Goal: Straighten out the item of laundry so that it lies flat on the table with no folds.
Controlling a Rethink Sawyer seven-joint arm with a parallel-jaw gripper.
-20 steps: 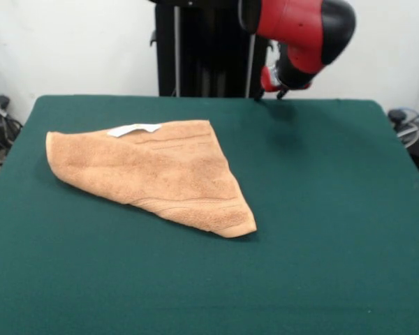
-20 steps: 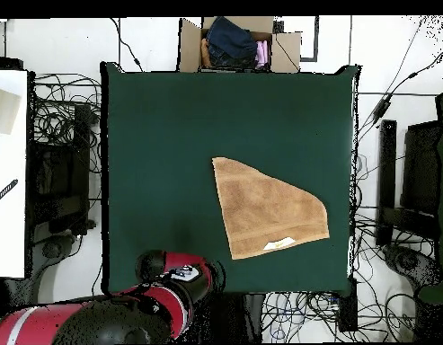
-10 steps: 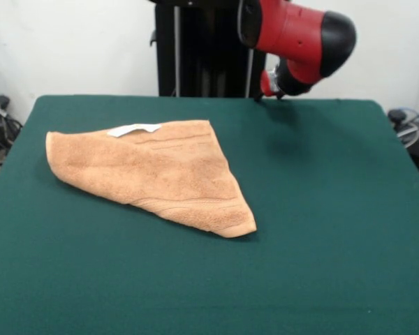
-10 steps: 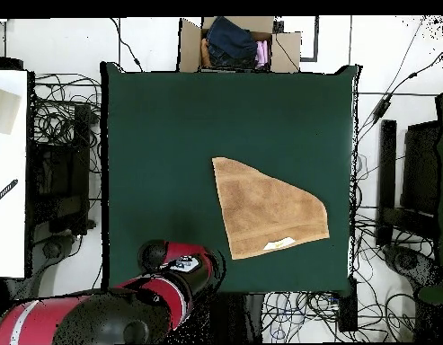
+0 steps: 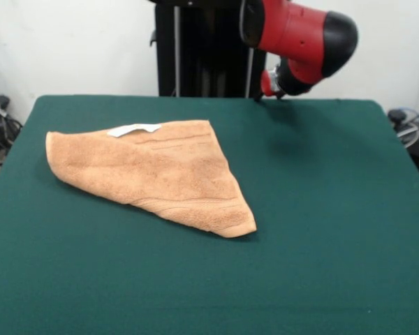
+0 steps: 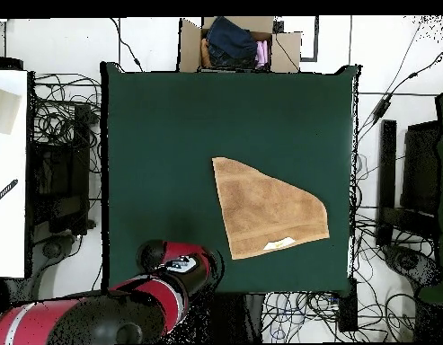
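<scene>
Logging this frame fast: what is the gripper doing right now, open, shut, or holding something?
Gripper: open; it sits at the green table's far edge, away from the folded orange-tan terry towel, holding nothing.

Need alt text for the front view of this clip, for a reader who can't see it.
An orange-tan towel lies folded into a rough triangle on a dark green table, a white label showing at its far edge. The red and black arm hangs over the table's far edge, apart from the towel.
</scene>
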